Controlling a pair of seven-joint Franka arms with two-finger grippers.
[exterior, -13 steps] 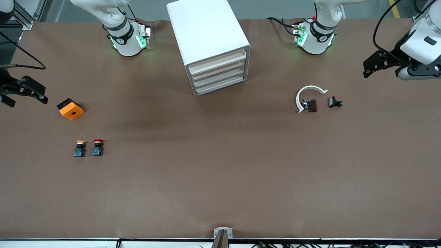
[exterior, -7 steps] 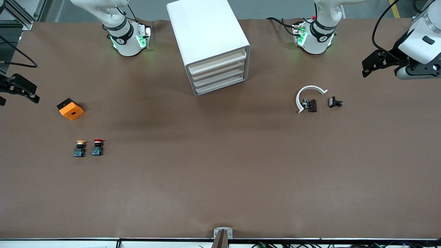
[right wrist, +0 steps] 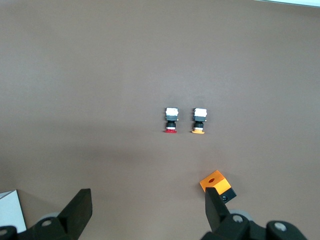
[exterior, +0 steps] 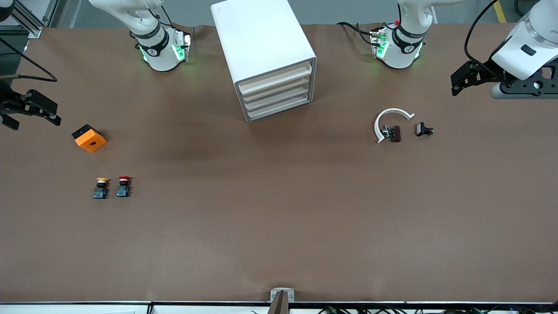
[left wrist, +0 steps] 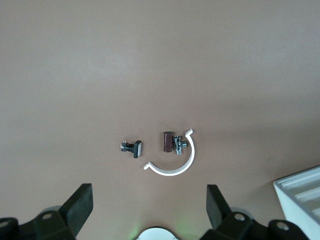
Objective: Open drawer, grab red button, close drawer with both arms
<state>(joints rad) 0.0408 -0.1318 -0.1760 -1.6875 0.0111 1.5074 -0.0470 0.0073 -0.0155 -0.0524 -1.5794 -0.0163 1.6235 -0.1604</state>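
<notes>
Right gripper (exterior: 27, 111): black fingers spread wide, holding nothing, over the table edge at the right arm's end.
Red button (exterior: 124, 186): on the brown table (exterior: 279, 218), beside a yellow button (exterior: 101, 188).
Drawer cabinet (exterior: 266, 56): white, all drawers shut.
Left gripper (exterior: 468, 78): fingers wide apart, holding nothing, over the left arm's end.

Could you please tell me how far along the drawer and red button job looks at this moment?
All drawers of the drawer unit are shut. The red button sits on the table beside a yellow button. Both end effectors, left and right, hang open at the table's ends, holding nothing. That fits either before opening or after closing, with the button out.
</notes>
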